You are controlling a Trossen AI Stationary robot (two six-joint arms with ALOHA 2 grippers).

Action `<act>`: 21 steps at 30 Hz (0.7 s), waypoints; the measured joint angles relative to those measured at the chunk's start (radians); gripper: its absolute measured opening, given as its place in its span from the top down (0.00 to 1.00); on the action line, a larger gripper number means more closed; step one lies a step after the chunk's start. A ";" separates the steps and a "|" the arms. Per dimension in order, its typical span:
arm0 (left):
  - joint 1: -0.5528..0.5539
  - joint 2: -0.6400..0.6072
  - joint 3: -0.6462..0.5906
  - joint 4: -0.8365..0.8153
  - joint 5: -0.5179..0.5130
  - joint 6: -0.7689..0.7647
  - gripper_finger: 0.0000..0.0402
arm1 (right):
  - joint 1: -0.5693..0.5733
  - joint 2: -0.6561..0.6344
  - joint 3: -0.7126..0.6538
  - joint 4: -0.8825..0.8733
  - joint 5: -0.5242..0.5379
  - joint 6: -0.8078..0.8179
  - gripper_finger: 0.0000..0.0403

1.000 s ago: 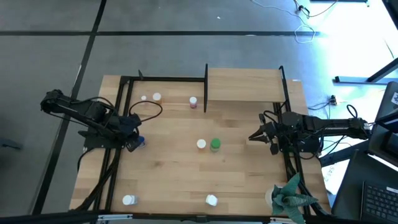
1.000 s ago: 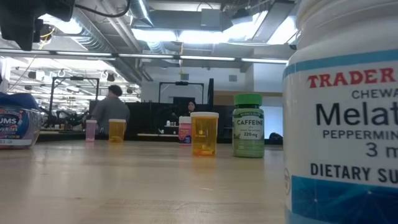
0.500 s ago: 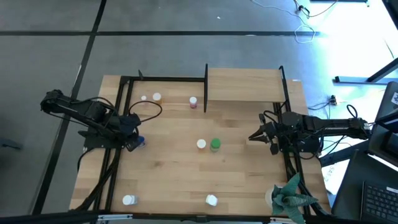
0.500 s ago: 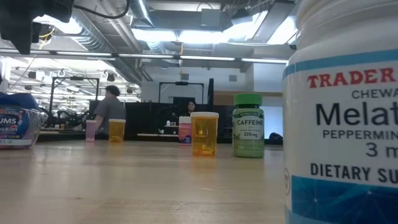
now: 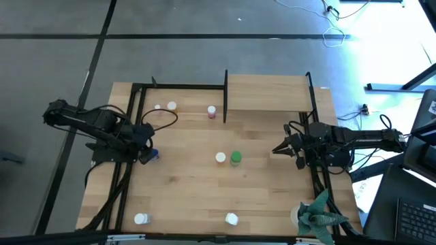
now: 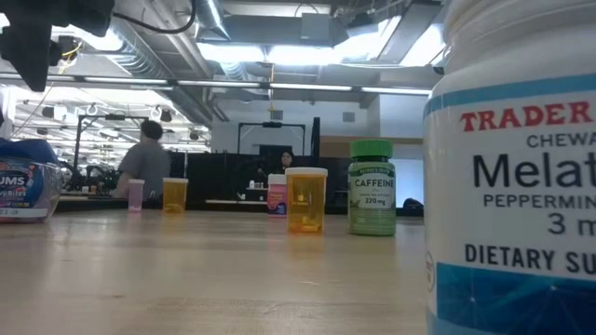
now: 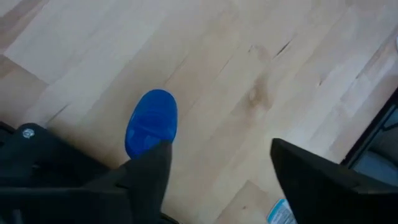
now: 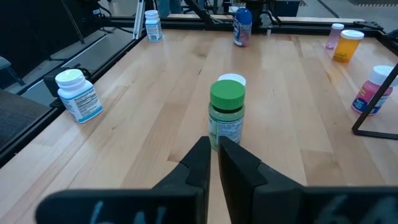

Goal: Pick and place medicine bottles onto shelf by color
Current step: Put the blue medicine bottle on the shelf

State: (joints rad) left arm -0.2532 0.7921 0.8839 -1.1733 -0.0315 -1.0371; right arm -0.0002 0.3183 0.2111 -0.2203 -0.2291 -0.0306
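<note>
Blue bottle (image 7: 151,122): it stands upright on the table (image 5: 191,184), seen from above in the left wrist view as a blue cap, directly below the left gripper (image 7: 217,165).
Left gripper: its two fingers are spread wide and hold nothing; the blue cap lies close to one finger (image 7: 146,171), not in the middle of the gap.
Direction from hand: in the high view the blue bottle (image 5: 151,155) is at about 5 o'clock from the left gripper (image 5: 144,145), almost under it.
Long axis: vertical, so I judge a straight descent and a side squeeze will suit.
Nearer arm: the left one, clearly; the right gripper (image 5: 279,149) is well apart, at 3 o'clock across the table.
Right gripper: its fingers are pressed together, empty, and point at the green bottle (image 8: 227,118), which stands upright at 9 o'clock from it.
Shelf (image 5: 267,93): at 12 o'clock of the table, right half, no bottle on it yet.
Needed correction: probably a small sideways shift to centre the cap.
</note>
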 joint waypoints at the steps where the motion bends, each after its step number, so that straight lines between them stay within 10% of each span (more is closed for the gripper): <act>1: 0.001 0.000 -0.007 0.003 0.000 0.000 0.27 | 0.000 0.000 0.000 0.000 0.000 0.000 0.91; 21: 0.002 0.158 -0.117 0.035 -0.064 0.091 0.20 | 0.000 0.000 0.000 0.000 0.000 0.000 0.91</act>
State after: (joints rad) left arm -0.2508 0.9502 0.7673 -1.1385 -0.0956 -0.9464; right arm -0.0002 0.3183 0.2111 -0.2201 -0.2291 -0.0307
